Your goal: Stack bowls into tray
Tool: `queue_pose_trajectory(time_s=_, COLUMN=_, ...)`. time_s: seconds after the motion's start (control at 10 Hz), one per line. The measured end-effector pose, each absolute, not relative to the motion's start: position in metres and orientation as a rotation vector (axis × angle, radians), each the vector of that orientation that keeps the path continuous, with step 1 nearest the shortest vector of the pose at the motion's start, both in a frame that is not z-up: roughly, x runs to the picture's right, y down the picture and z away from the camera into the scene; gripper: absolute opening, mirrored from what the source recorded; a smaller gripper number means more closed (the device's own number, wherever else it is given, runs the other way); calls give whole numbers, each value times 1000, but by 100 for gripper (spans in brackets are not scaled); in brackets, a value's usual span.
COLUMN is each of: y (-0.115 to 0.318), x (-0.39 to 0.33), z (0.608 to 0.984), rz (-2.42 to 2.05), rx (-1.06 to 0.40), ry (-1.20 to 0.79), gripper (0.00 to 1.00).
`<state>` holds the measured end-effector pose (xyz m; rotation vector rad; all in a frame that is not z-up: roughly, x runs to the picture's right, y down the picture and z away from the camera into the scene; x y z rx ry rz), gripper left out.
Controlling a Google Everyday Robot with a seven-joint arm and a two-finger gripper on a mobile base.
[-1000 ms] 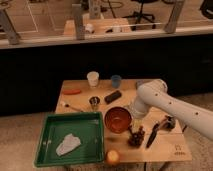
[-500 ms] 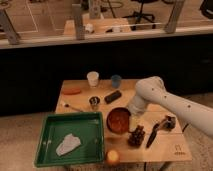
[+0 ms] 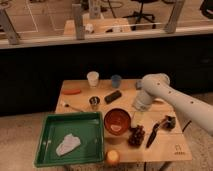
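Observation:
The orange-red bowl (image 3: 117,120) stands upright on the wooden table, just right of the green tray (image 3: 50,131). Light reflects off the inside of the bowl. The purple bowl is not in view. The tray lies at the table's front left and holds a crumpled white cloth (image 3: 67,144). My gripper (image 3: 134,118) hangs from the white arm that comes in from the right. It points down beside the bowl's right rim.
On the table stand a small metal cup (image 3: 94,102), a white cup (image 3: 93,78) and a blue cup (image 3: 116,81). A black bar (image 3: 113,96), a red strip (image 3: 71,92), grapes (image 3: 136,135), an orange fruit (image 3: 112,157) and a black utensil (image 3: 152,135) lie around the bowl.
The arm's elbow and wrist have shifted a little beside the orange-red bowl. The bowl has stayed in place.

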<state>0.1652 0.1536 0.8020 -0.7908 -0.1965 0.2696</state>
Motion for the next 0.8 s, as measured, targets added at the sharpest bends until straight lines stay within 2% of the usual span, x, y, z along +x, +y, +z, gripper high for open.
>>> queue_pose_trajectory(time_s=0.5, y=152, x=162, z=803, rz=268, rx=-788, ry=-200, gripper=80)
queue_pose_trajectory(time_s=0.8, y=153, x=159, z=803, rz=413, rx=-771, ry=-156, gripper=80)
